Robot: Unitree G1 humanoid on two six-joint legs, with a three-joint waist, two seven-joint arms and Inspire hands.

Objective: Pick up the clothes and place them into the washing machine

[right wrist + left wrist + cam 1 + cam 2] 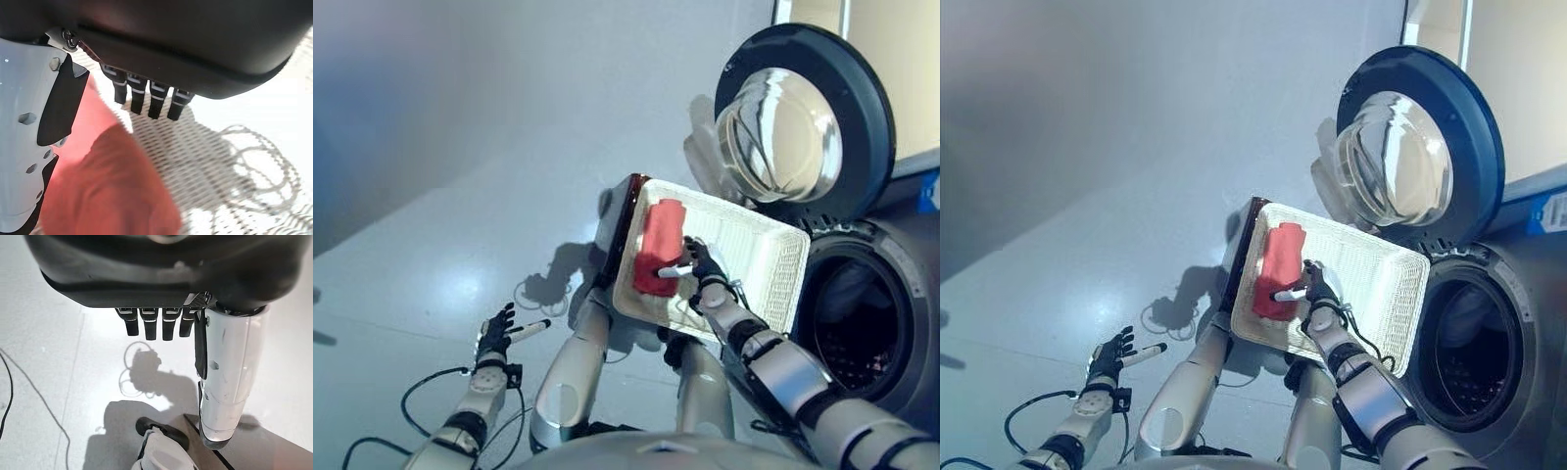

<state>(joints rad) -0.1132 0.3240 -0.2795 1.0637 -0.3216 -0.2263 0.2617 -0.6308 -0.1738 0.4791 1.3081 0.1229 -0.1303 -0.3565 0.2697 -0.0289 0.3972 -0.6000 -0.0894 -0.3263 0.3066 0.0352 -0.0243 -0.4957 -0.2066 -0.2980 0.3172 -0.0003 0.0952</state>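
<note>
A red cloth (659,248) lies in the white wicker basket (754,253), which rests on a low dark brown box (619,221) beside the washing machine (871,313). The machine's round door (803,122) stands open. My right hand (701,264) is open over the basket, its thumb over the cloth's near end; the cloth also shows in the right wrist view (107,186) under the open fingers (146,100). My left hand (497,333) is open and empty over the floor, low at the left; its fingers (151,325) are straight.
Pale grey floor (431,245) spreads to the left of the basket. The machine's dark drum opening (857,318) lies to the right of the basket. A blue-and-white label is on the front of the machine.
</note>
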